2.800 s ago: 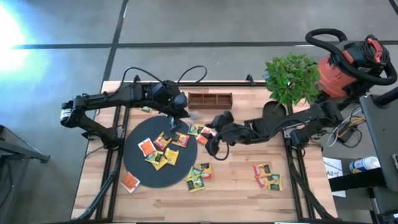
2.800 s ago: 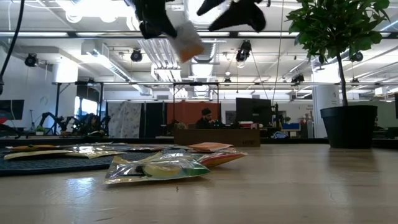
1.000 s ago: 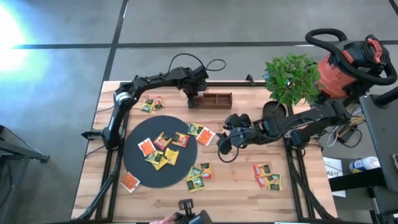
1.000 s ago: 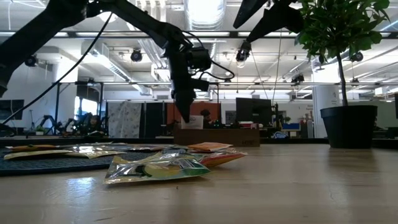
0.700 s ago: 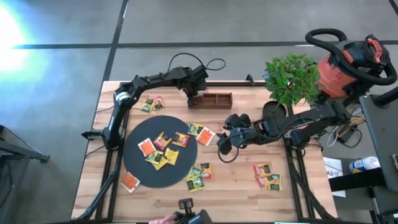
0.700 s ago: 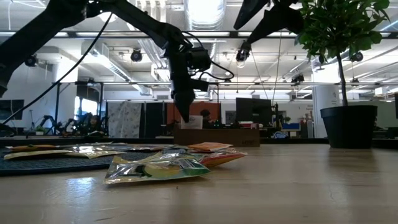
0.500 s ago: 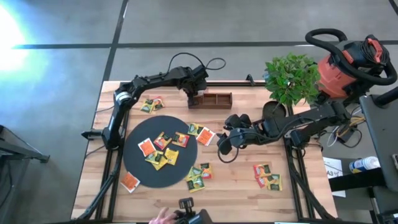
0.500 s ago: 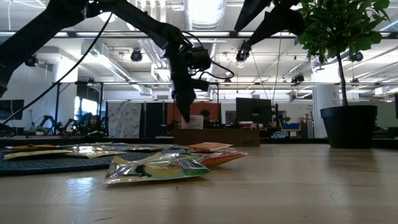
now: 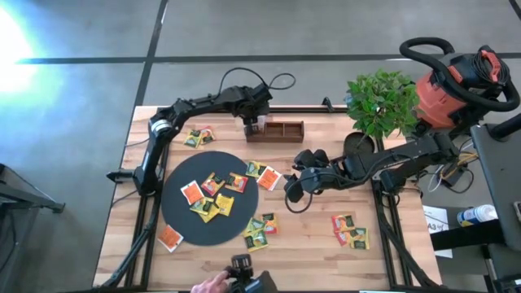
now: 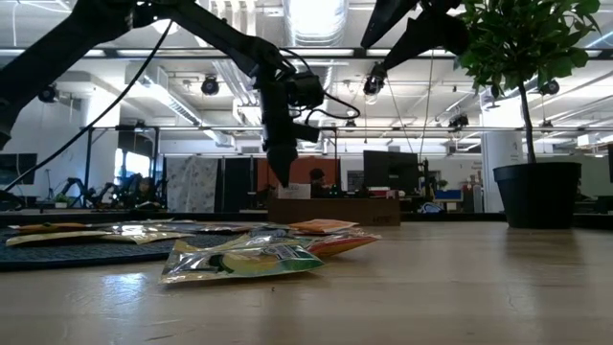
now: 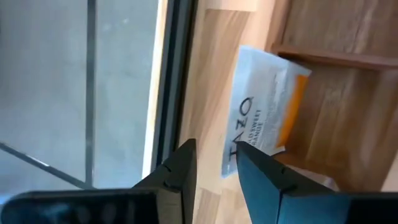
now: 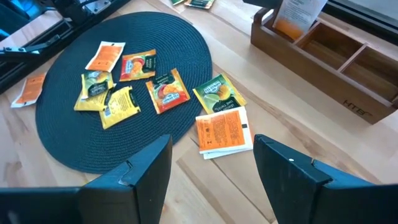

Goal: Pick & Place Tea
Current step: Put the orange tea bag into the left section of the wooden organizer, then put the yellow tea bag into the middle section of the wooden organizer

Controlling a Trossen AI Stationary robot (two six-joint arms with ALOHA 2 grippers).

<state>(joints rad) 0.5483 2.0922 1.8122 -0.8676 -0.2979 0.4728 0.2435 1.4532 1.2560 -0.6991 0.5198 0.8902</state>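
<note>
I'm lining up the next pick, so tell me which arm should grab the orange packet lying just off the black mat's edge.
Right. The right gripper hovers open beside the orange packet, which shows in its wrist view. The left gripper is far off at the wooden tray, by a packet standing in its end compartment.

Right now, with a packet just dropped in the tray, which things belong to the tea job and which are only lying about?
Part of the job:
- tea packets on the black mat
- packet standing in the wooden tray
- wooden tray
- left hand over the tray's end compartment
- right hand, open, waiting mid-table

Lying about:
- potted plant
- shop vacuum
</note>
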